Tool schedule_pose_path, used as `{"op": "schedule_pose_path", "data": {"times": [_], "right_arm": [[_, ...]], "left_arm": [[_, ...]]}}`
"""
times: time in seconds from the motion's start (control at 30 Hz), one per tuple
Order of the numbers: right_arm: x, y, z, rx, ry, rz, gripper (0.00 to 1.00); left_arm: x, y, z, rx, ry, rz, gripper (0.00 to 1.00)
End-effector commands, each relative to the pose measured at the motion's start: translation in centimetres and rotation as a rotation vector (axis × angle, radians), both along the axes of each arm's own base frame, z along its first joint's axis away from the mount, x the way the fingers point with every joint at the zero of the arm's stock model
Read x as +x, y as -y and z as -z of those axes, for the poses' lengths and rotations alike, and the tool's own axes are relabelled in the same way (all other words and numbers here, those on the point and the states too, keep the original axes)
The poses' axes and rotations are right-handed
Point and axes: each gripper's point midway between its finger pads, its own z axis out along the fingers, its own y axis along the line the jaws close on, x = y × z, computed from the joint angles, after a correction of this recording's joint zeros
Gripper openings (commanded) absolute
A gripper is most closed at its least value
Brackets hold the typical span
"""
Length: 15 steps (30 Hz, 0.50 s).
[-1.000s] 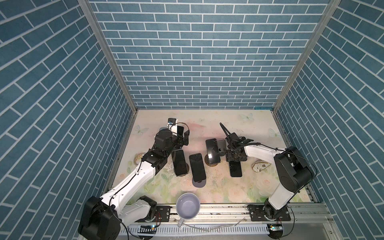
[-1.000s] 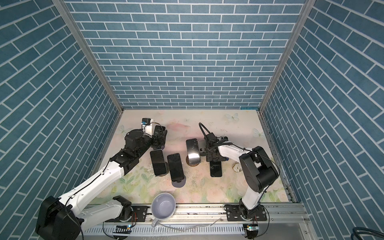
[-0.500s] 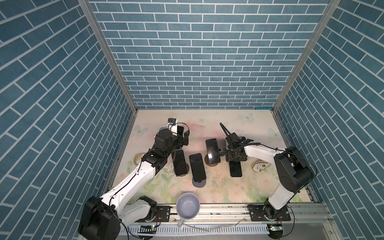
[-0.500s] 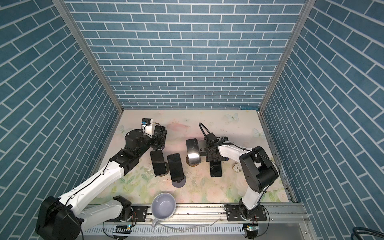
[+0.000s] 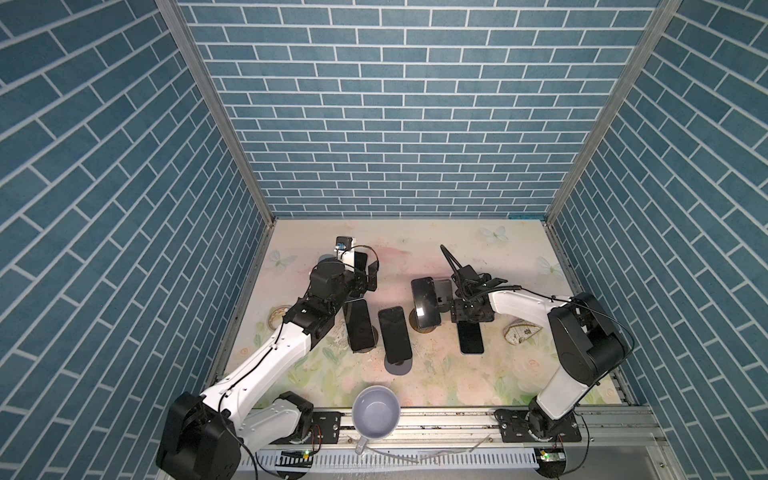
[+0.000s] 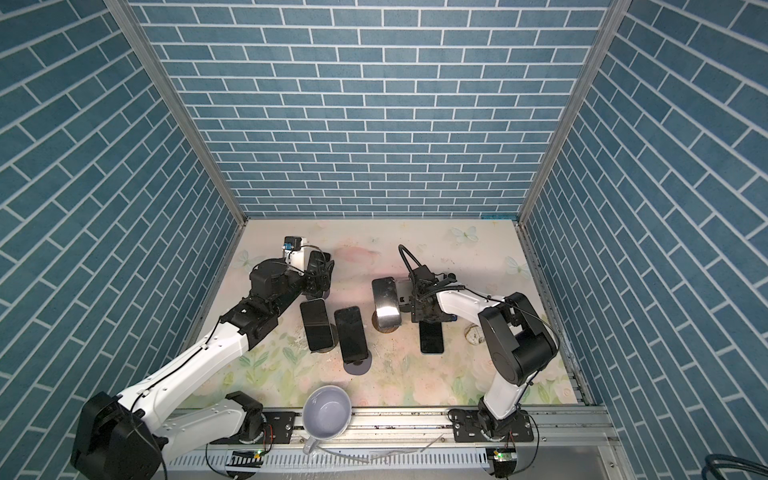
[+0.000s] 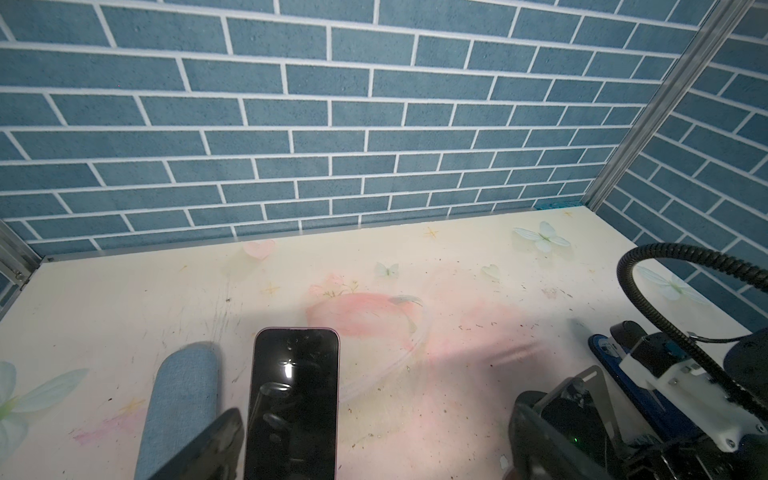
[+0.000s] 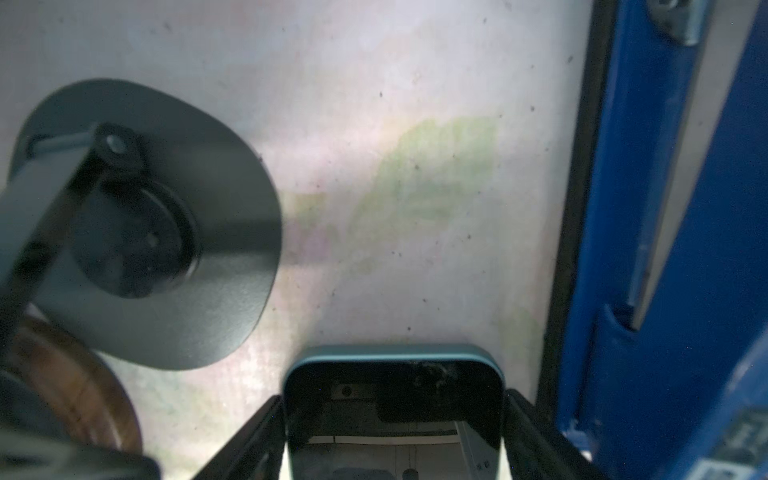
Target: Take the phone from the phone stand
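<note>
A dark phone with a teal rim lies flat on the table, right of the grey phone stand, whose round base carries no phone. My right gripper straddles the phone's far end, its jaws open with thin gaps to both edges. My left gripper stands wide open at the back left. In the left wrist view a pink-rimmed phone sits close to one finger, untouched.
Three more dark phones rest on stands mid-table. A grey mug sits at the front rail, a shell-like piece at the right. A blue object lies beside the teal phone, a blue fabric roll by the left gripper.
My right gripper's jaws have spread a little wider around the teal-rimmed phone. Both arms and the phones stay where they were.
</note>
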Motion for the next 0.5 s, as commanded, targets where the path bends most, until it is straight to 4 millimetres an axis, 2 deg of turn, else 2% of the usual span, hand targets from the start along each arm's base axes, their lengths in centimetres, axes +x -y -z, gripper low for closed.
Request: {"op": "schedule_pose_path", "data": {"times": [0.0,0.47], "right_arm": [[-2.5,1.9,1.9,-0.083,-0.093,0.014,0.81],[1.1,0.5,-5.7,-0.005,0.127,-0.013,0.81]], "left_arm": [[-0.2,0.0,-0.1,0.011,0.006,0.003,1.00],[-0.3,-0.1,0.0,0.017,0.008,0.000,1.00]]}}
